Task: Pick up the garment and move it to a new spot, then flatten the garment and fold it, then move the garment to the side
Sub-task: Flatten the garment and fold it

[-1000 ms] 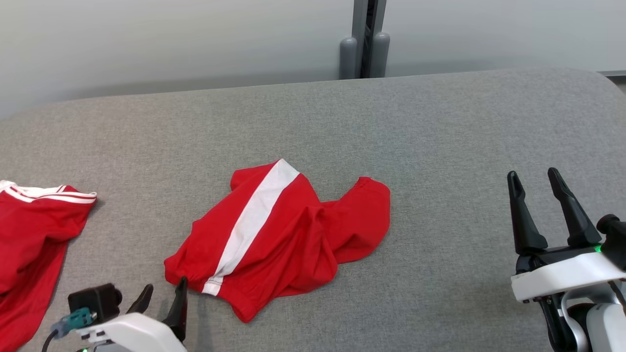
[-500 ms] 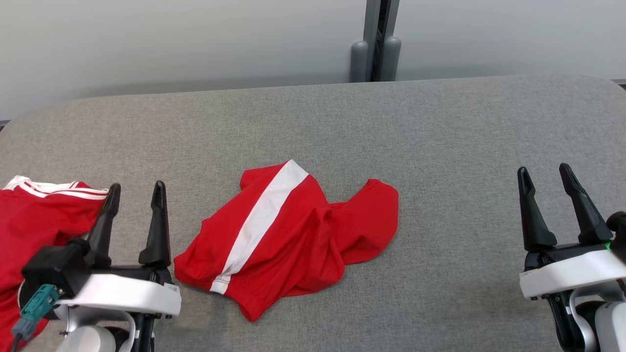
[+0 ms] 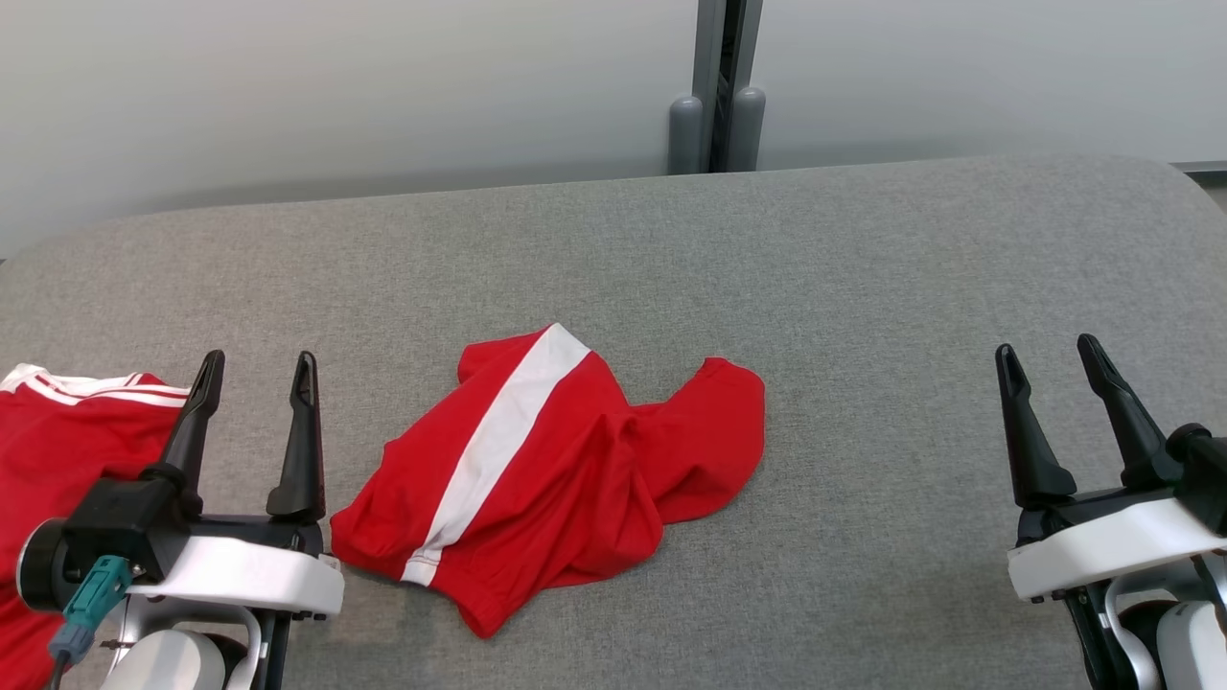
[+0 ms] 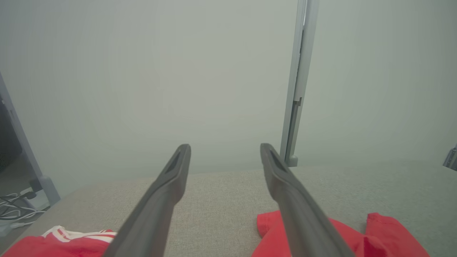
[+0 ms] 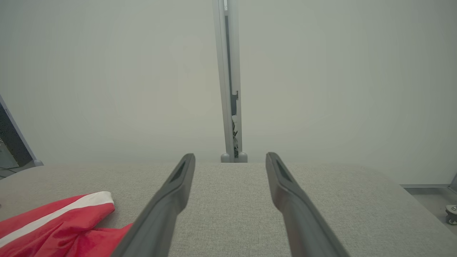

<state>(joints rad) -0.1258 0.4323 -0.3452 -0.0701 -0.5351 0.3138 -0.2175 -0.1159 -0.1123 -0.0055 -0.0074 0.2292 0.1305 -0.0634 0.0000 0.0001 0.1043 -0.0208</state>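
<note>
A crumpled red garment (image 3: 566,479) with a broad white stripe lies near the middle of the grey padded table (image 3: 863,287). Its edge shows in the left wrist view (image 4: 385,232) and in the right wrist view (image 5: 60,228). My left gripper (image 3: 257,369) hovers open just left of the garment, nothing between its fingers (image 4: 167,192). My right gripper (image 3: 1045,350) is open far to the right over bare table, well apart from the cloth.
A second red garment (image 3: 67,450) with thin white stripes lies at the table's left edge, beside my left gripper. A grey post (image 3: 714,86) stands behind the table against a pale wall. Cables (image 4: 14,207) lie on the floor at the left.
My left arm has risen into view from the lower left and now stands open left of the garment. The camera has shifted slightly. The garment and right gripper have stayed put.
</note>
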